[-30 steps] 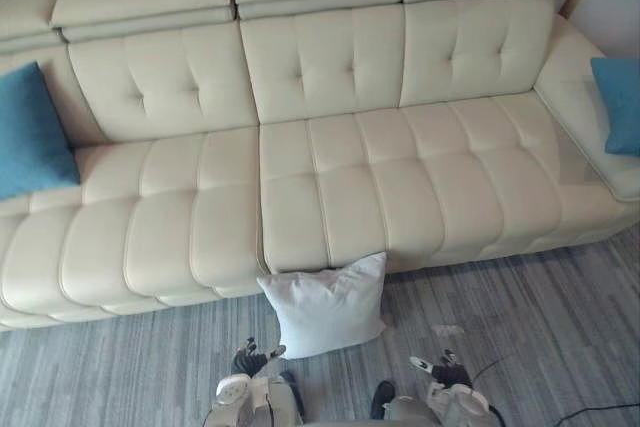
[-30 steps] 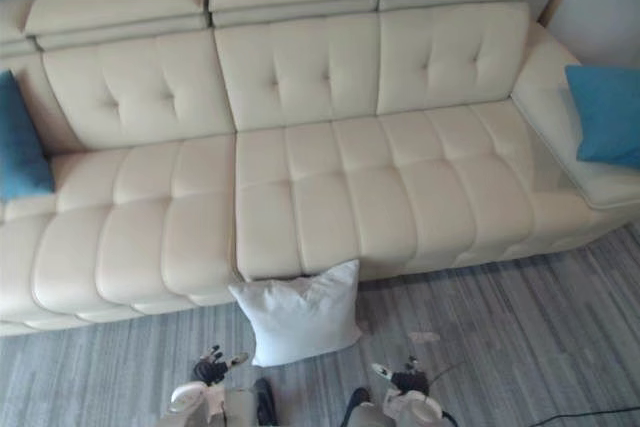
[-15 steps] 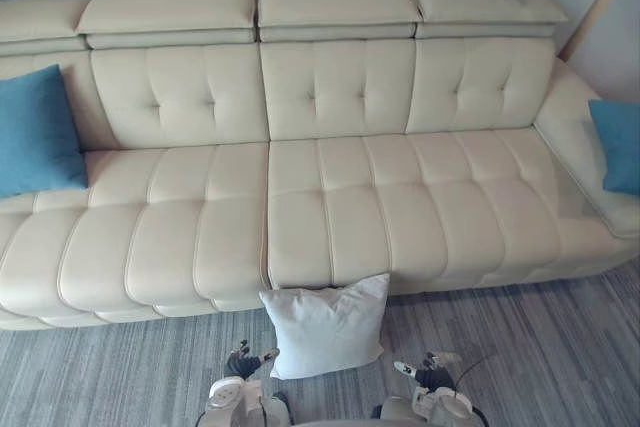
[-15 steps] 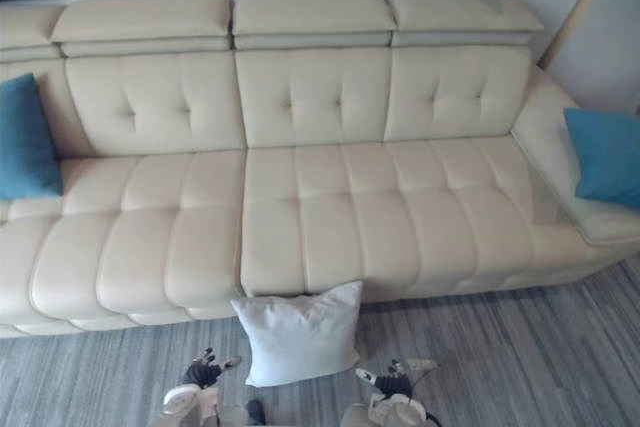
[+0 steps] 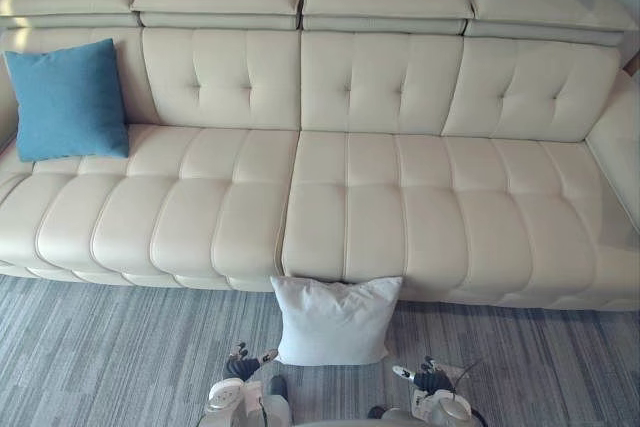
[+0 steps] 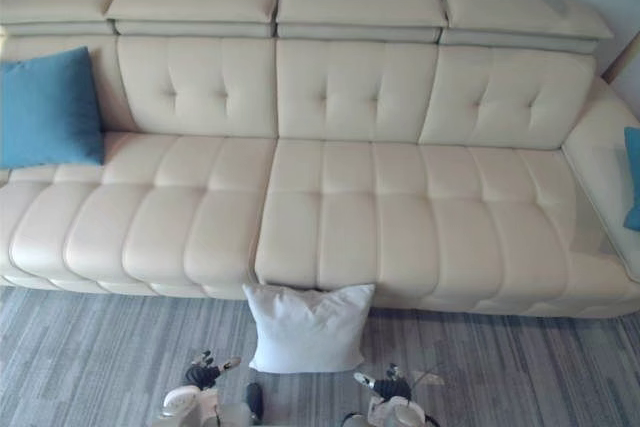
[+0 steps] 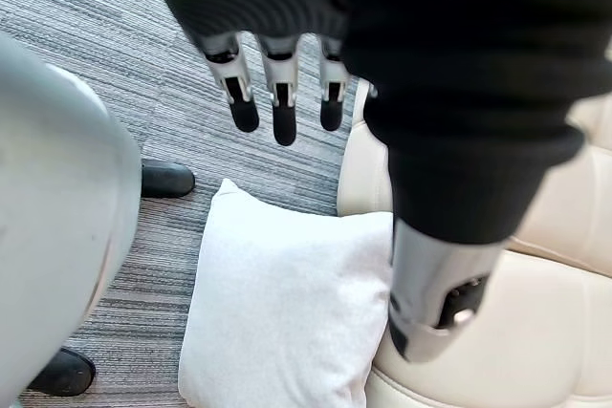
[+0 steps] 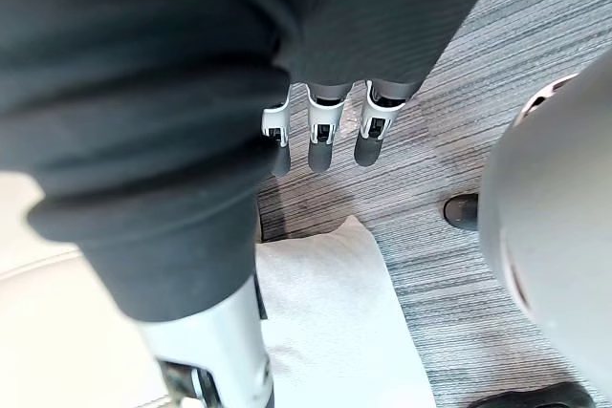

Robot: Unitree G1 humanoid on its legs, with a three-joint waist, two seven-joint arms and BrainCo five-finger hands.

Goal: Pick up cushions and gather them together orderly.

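Our left hand (image 7: 284,112) and right hand (image 8: 322,140) hang low, fingers straight and empty, either side of the white square fabric cushion (image 5: 335,319), probably ready for a two-sided lift. It stands on edge on the grey striped carpet (image 5: 120,347), propped against the cream leather sofa (image 5: 400,217), face outward; nearly square, no marked long axis.

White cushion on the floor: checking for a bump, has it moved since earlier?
No. The camera shifted; the white cushion still leans on the sofa front by the same seat seam.
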